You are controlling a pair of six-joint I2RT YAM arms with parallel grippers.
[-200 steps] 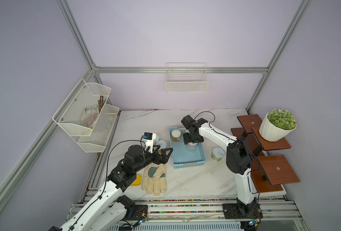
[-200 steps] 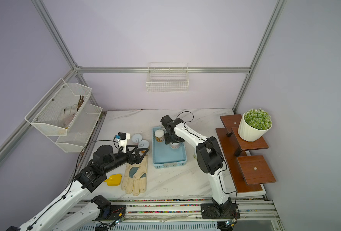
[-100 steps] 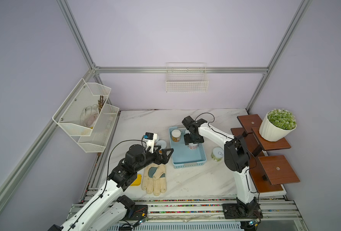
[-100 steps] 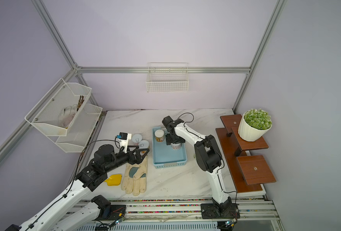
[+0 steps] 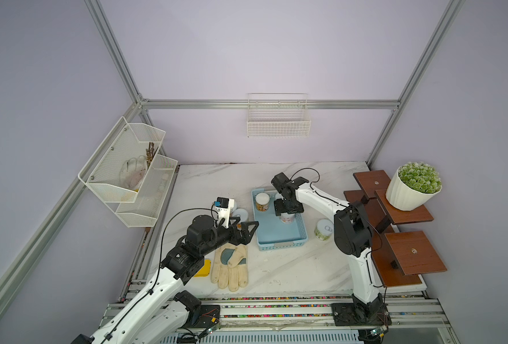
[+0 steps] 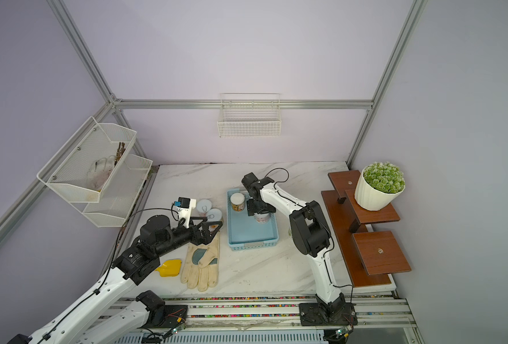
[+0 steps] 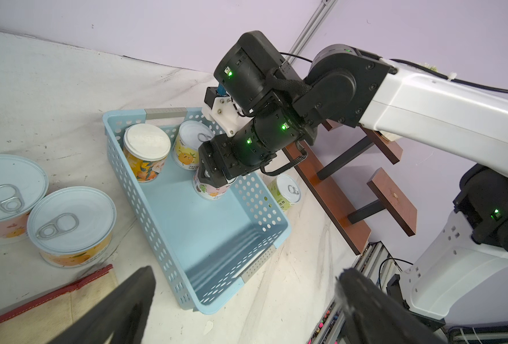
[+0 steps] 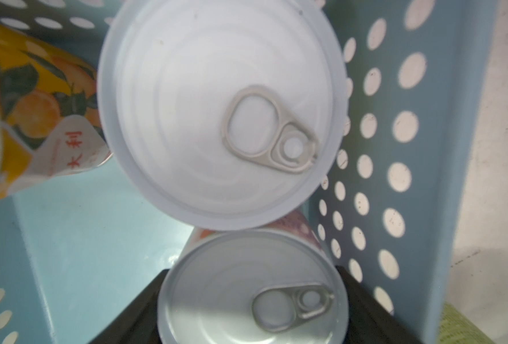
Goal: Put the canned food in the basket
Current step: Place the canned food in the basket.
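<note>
The pink tin (image 7: 209,192) is low inside the basket (image 7: 145,214), pinched by the right fingers (image 8: 127,321), beside the plain-lidded tin (image 7: 147,155) and the yellow tin (image 7: 187,149) already in the basket. We judge the job half done: the orange-label tin (image 7: 71,226) and the pale-label tin (image 7: 10,196) wait on the surface just outside one long side of the basket, and the green tin (image 7: 285,193) waits outside the other. The left fingers (image 7: 121,306) are spread wide, empty, near the basket's end.

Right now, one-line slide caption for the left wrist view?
Fingers of the right gripper hold a pink-labelled can upright in the blue basket, beside a yellow-labelled ring-pull can.
</note>
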